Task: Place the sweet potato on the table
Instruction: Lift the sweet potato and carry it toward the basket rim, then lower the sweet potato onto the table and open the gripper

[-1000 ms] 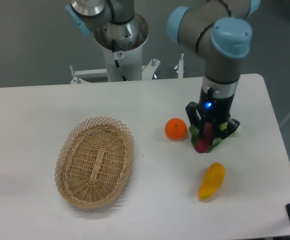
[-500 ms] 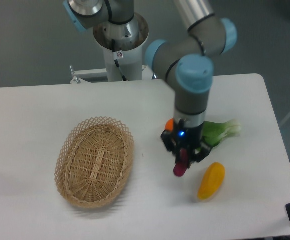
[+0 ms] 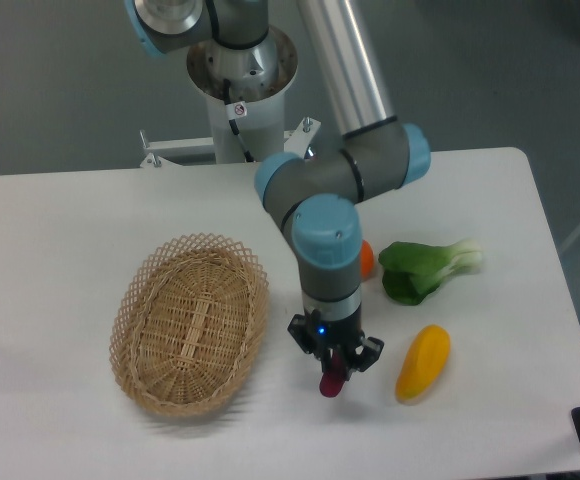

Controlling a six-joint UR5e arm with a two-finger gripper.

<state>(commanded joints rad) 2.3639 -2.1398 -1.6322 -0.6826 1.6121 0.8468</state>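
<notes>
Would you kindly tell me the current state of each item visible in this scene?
gripper: pointing down, jaws shut on the sweet potato
sweet potato: held upright, low over the table
table: bearing the other items
wicker basket: upright, empty
yellow-orange fruit: lying on the table
bok choy: lying on the table
orange: mostly hidden behind the arm

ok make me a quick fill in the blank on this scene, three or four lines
1. The gripper is shut on the ______, which points down toward the table.
2. The woven basket on the arm's left in the picture holds ______.
3. The yellow-orange fruit lies just to the ______ of the gripper in the picture.
4. The leafy vegetable beside the orange is ______ in colour.

Missing words: sweet potato; nothing; right; green
</notes>
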